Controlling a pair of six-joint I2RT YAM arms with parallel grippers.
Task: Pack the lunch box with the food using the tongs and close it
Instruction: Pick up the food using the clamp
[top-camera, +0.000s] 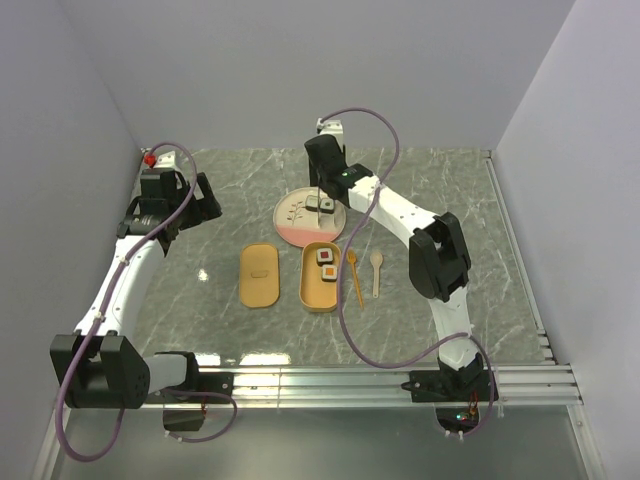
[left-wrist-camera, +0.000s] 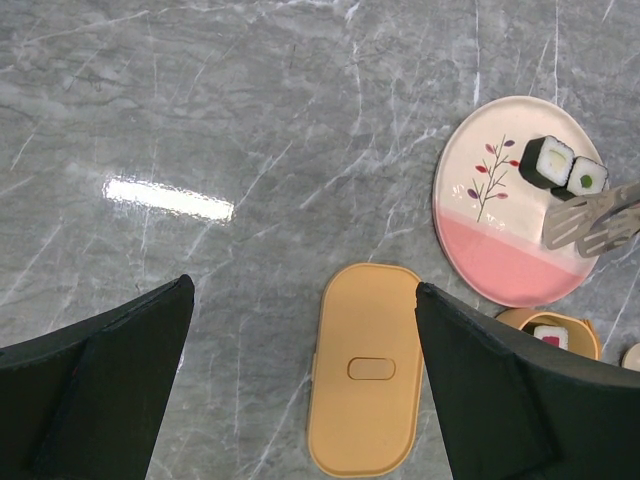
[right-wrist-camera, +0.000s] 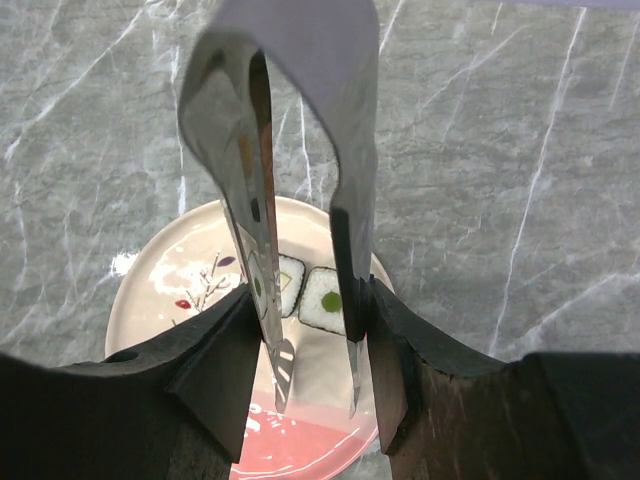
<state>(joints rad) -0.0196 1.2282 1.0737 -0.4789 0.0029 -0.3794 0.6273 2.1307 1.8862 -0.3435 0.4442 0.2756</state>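
The tongs (right-wrist-camera: 300, 300) are held in the right gripper (right-wrist-camera: 305, 330), its jaws half closed on their arms, tips poised over the plate (top-camera: 290, 215) just short of two rolls (left-wrist-camera: 562, 168). The left gripper (left-wrist-camera: 300, 390) hangs wide open and empty above the lid (left-wrist-camera: 365, 380); the box (top-camera: 320, 278) lies nearer the right arm, long axis running front to back.

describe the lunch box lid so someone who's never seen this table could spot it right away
Start at the round pink-and-cream plate mid-table. Nearer the arms stands the open tan-orange lunch box, and the lid lies flat on the marble just left of it, apart. Same colour and oblong shape, but shallow, empty, with a small oval recess in the centre.
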